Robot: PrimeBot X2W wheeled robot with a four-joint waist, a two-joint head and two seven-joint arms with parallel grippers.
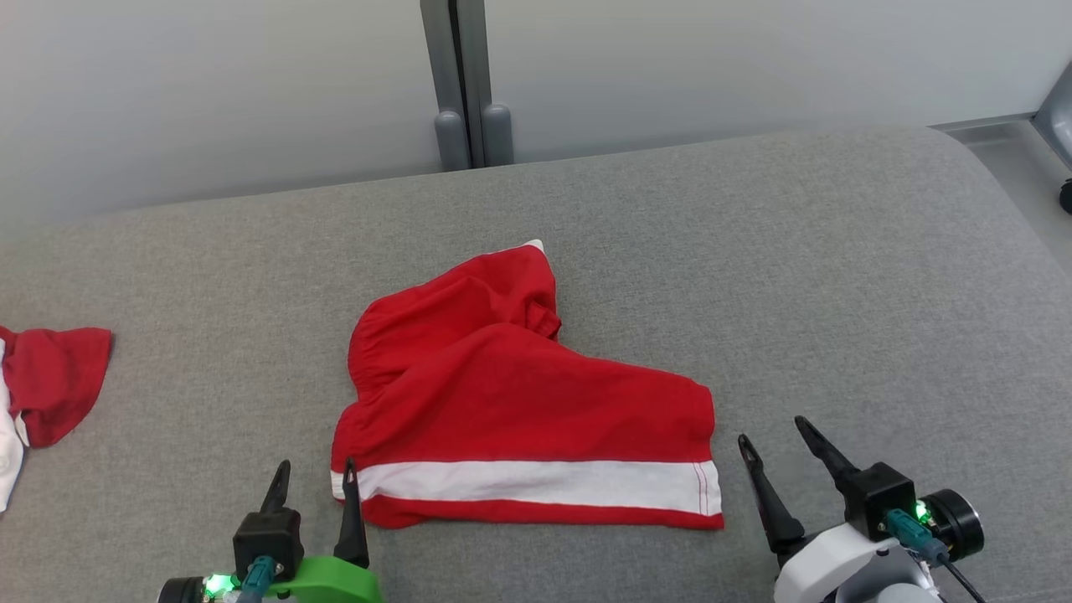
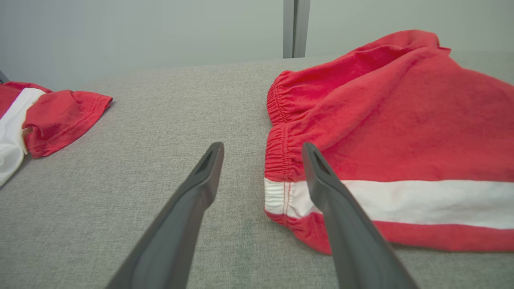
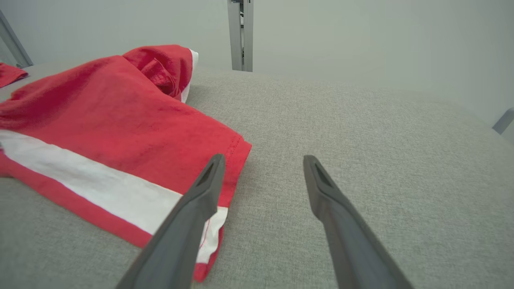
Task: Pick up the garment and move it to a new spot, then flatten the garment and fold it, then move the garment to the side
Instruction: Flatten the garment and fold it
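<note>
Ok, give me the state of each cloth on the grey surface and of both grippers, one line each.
Red shorts: crumpled, partly folded over, white stripe facing up, not held.
Red and white garment: bunched at the left edge of the head view, nothing gripping it.
Left gripper: open, at the shorts' waistband corner, holding nothing.
Right gripper: open, beside the shorts' leg hem, holding nothing.

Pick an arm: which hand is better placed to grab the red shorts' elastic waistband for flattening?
Left. The left hand is open, with one finger over the waistband end of the red shorts. The right hand, also open, sits beside the leg hem at the opposite end.
</note>
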